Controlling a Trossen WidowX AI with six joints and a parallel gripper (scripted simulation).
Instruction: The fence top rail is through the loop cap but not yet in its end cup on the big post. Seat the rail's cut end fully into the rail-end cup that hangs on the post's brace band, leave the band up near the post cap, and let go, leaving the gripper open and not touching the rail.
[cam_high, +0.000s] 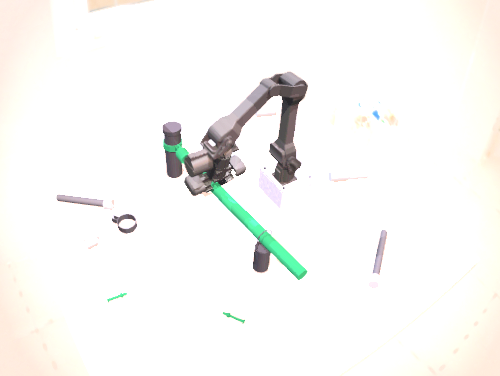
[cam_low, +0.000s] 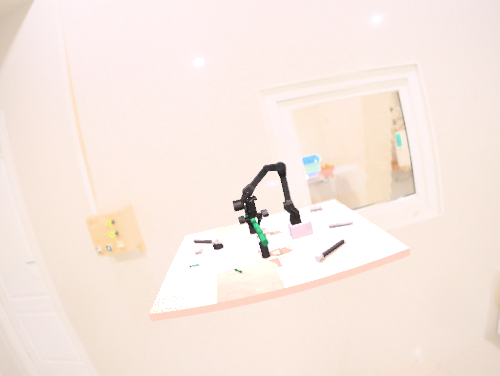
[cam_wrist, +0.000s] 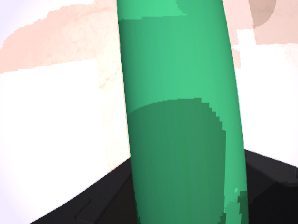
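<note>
The green top rail (cam_high: 245, 217) (cam_low: 259, 232) (cam_wrist: 180, 60) slants through the loop cap (cam_high: 263, 235) on the short dark post (cam_high: 261, 260) (cam_low: 265, 250). The near end overhangs past that post. My gripper (cam_high: 215, 181) (cam_low: 254, 218) (cam_wrist: 183, 161) is shut on the rail, toward its far end. The big dark post (cam_high: 174, 165) stands at the left in the top view. Its green brace band (cam_high: 172, 147) sits high, below the post cap (cam_high: 172, 128). The green rail-end cup (cam_high: 182, 154) points toward the rail. The arm's wrist hides the rail's cut end and whether it is in the cup.
A dark open ring (cam_high: 127, 224) (cam_low: 218, 246) and a dark rod (cam_high: 82, 201) (cam_low: 203, 241) lie at the left. Two small green pieces (cam_high: 117, 297) (cam_high: 234, 317) lie toward the front. Another dark rod (cam_high: 380, 252) (cam_low: 333, 248) lies at the right. A pale block (cam_high: 270, 188) (cam_low: 301, 230) is at the arm's base.
</note>
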